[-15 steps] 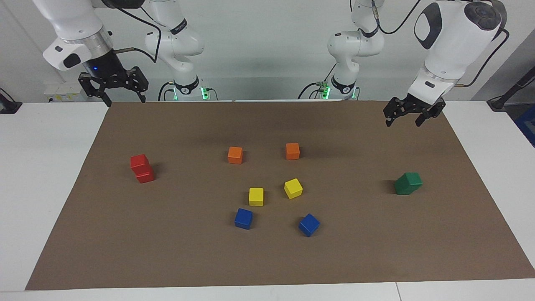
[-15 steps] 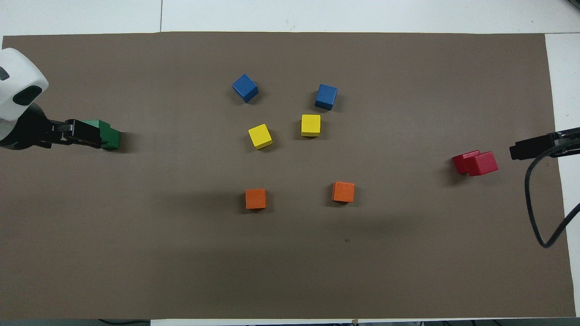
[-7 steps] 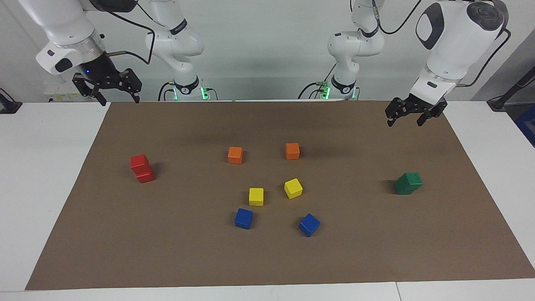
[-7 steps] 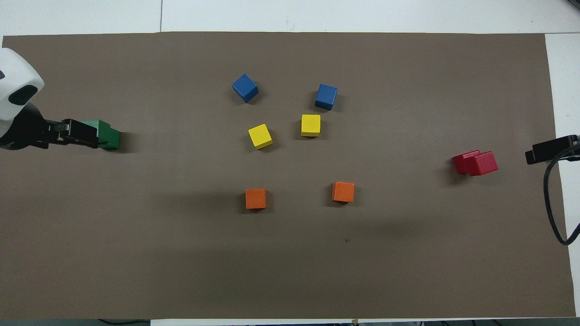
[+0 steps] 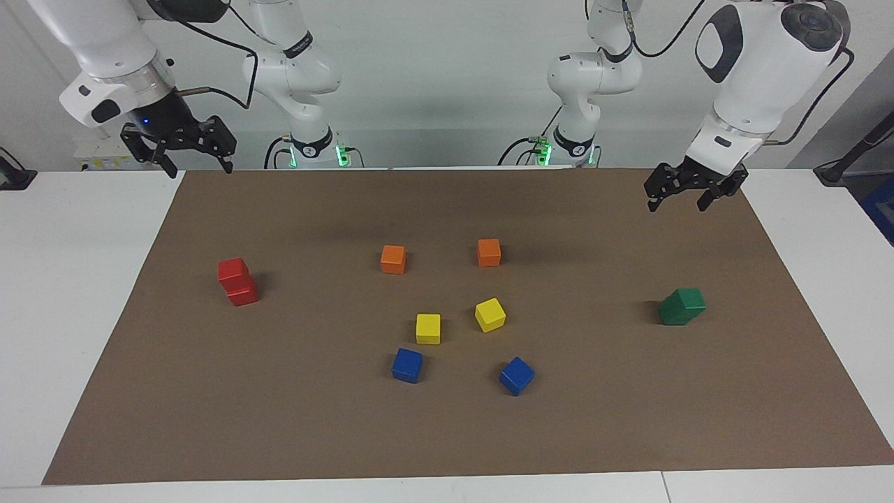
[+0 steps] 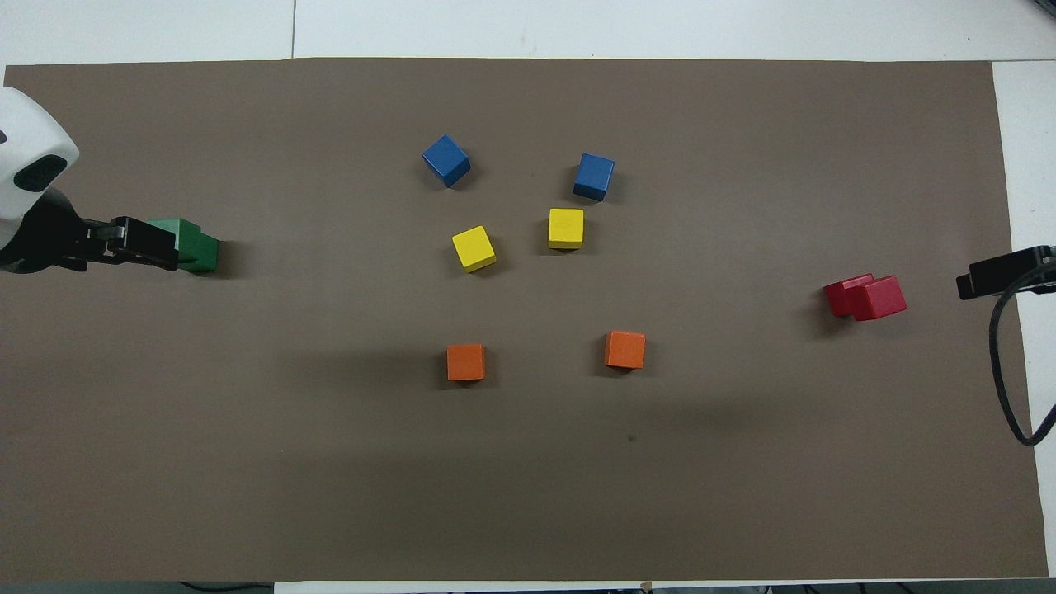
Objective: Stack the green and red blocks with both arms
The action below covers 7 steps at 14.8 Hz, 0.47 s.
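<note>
Both stacks looked done: red blocks point(image 5: 237, 282) two-high toward right arm's end of the counter point(image 5: 42, 293), green blocks point(image 5: 682, 306) two-high toward left arm's end. Left claw point(image 5: 687, 193) & right claw point(image 5: 179, 145) hung released, empty, up over the mat's point(image 5: 447, 433) two ends; prob. nothing left.

- Two bright red matte cubes point(image 5: 237, 281) sit stacked, one on the other and slightly askew, on the brown paper mat point(image 5: 314, 433) toward the right arm's end of the table.
- Two dark green matte cubes point(image 5: 682, 306) form a second stack toward the left arm's end.
- Between the stacks, two orange cubes point(image 5: 393, 259) lie nearest the robots, two yellow cubes point(image 5: 428, 328) farther out, and two blue cubes point(image 5: 407, 365) farthest.
</note>
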Tool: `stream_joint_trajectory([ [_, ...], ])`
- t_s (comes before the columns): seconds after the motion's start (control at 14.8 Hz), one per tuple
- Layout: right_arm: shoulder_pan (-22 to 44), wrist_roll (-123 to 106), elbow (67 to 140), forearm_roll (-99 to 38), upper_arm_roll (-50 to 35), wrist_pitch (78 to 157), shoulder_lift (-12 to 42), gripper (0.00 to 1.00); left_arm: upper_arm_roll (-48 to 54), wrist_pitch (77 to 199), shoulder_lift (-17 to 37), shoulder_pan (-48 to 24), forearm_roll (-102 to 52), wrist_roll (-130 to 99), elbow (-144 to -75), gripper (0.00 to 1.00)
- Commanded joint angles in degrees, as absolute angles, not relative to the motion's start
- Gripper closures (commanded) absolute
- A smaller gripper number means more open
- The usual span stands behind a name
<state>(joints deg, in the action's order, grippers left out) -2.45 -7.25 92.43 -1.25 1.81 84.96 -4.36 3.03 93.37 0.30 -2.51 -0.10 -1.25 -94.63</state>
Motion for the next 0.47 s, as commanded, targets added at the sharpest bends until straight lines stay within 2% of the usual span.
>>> stream_joint_trajectory([
  [0.0, -3.5, -6.9, 92.1, -0.9, 1.0, 84.0, -4.5, 0.0, 3.1, 93.3, 0.1, -2.5, 0.9, -1.8, -94.7, 0.0],
  [0.4, -3.6, -6.6, 92.7, -0.9, 1.0, 84.5, -4.7, 0.0, 3.1, 93.3, 0.1, -2.1, 0.9, -1.8, -94.7, 0.0],
])
